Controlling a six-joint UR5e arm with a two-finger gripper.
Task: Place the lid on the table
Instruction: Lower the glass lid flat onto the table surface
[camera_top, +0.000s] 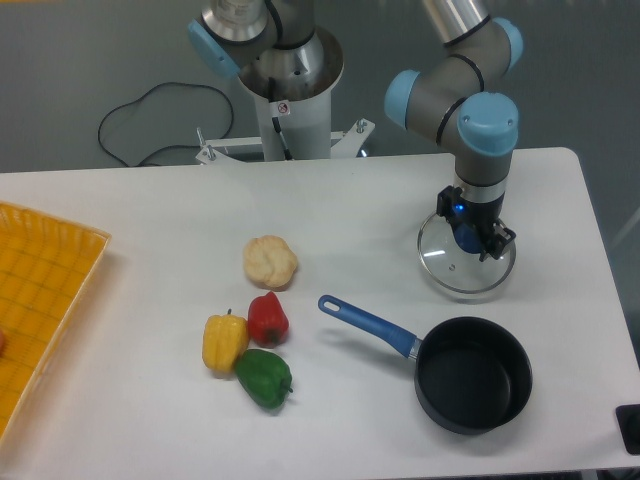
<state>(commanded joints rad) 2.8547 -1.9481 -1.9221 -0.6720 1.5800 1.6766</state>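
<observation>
The lid (445, 262) is a clear glass disc with a thin metal rim, at the right of the white table (350, 210), low over or resting on its surface. My gripper (468, 238) points straight down at the lid's middle, shut on the blue centre knob (463, 237). I cannot tell whether the lid touches the table. The black pot (472, 374) with its blue handle stands just in front of the lid, apart from it.
A bread roll lies mid-table, with a red pepper (267, 317), yellow pepper (224, 340) and green pepper (264, 377) clustered in front of it. A yellow-orange grid tray (40, 300) sits at the left edge. The table's right edge is near the lid.
</observation>
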